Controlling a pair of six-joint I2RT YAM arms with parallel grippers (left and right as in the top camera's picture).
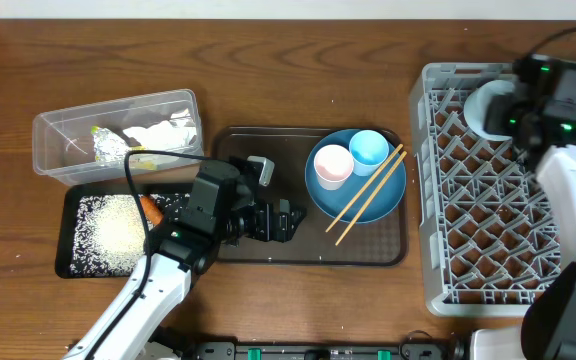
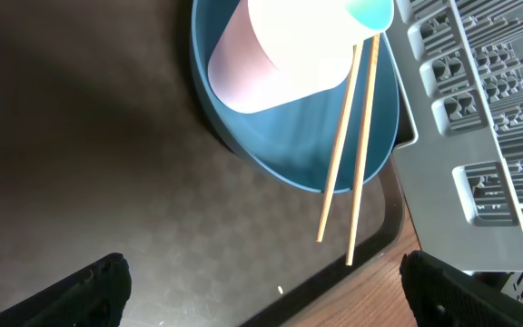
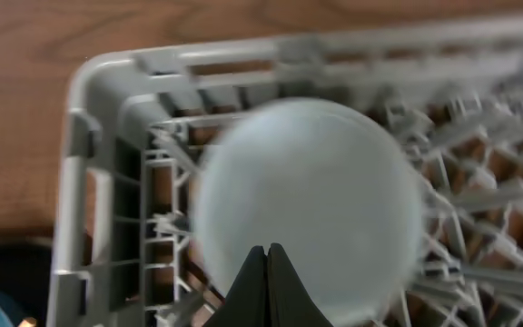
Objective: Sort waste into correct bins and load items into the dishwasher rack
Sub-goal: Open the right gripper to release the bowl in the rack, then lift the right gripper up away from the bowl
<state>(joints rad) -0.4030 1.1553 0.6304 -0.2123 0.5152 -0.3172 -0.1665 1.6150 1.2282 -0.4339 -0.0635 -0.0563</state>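
The blue plate point(image 1: 380, 200) lies on the brown serving tray and carries the pink cup point(image 1: 332, 165), the light blue cup point(image 1: 369, 147) and the chopsticks point(image 1: 368, 195). My left gripper point(image 1: 288, 221) hovers open and empty over the tray, left of the plate point(image 2: 280, 136); its fingers point(image 2: 275, 295) are a little left of the chopstick tips point(image 2: 348, 154). The pale bowl point(image 1: 480, 105) sits in the far left corner of the grey rack point(image 1: 488, 230). My right gripper point(image 3: 268, 282) is shut and empty just above the bowl point(image 3: 307, 182). Tissue point(image 1: 158, 135), foil point(image 1: 111, 148) and wrapper point(image 1: 143, 158) lie in the clear tub point(image 1: 48, 160); rice point(image 1: 113, 232) and carrot point(image 1: 151, 208) lie in the black tray point(image 1: 68, 265).
The brown serving tray point(image 1: 268, 250) lies between the bins and the rack; its middle lies under my left fingers. The rack wall point(image 2: 479, 136) stands close to the right of the plate. Bare wooden table surrounds everything.
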